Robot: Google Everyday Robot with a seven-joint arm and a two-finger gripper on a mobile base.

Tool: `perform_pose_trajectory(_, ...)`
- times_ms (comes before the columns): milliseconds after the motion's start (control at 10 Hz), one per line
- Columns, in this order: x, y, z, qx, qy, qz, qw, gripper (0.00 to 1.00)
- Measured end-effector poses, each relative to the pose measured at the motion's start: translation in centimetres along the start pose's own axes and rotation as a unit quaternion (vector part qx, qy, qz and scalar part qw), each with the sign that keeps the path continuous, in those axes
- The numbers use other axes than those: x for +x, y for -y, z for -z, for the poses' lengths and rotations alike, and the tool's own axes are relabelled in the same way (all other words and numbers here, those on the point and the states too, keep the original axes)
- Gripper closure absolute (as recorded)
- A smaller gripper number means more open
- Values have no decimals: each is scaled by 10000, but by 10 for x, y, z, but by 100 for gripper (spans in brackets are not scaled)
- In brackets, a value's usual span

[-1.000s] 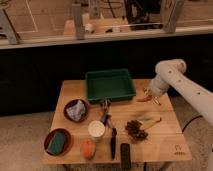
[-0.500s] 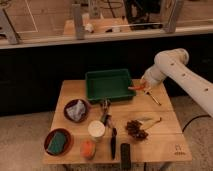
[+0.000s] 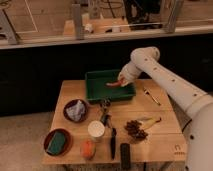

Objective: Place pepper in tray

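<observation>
The dark green tray (image 3: 93, 94) stands at the back middle of the wooden table. My gripper (image 3: 120, 80) hangs over the tray's right half, reaching in from the right. It is shut on the slender orange-red pepper (image 3: 113, 84), which sticks out to the left. I cannot tell whether the pepper touches the tray's floor.
A brown bowl with a grey cloth (image 3: 76, 110), a brown bowl with a green sponge (image 3: 57, 142), a white cup (image 3: 96, 129), a stubby orange object (image 3: 88, 148), dark tools (image 3: 113, 141), a brown cluster (image 3: 135, 129), a yellowish banana-like item (image 3: 151, 121) and a utensil (image 3: 150, 95) lie on the table (image 3: 165, 145).
My gripper has carried the pepper leftward from the table's right side, past the tray's right rim, to over the tray's inside.
</observation>
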Motion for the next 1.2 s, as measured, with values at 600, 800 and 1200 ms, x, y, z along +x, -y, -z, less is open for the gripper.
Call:
perform_pose_trajectory(600, 37, 22, -124, -353, 386, -283, 9982, 38)
perform_pose_trajectory(800, 46, 12, -129, -409, 392, -343, 9978, 22)
perform_pose_trajectory(1200, 41, -1, -102, -296, 486, -250, 9981, 20)
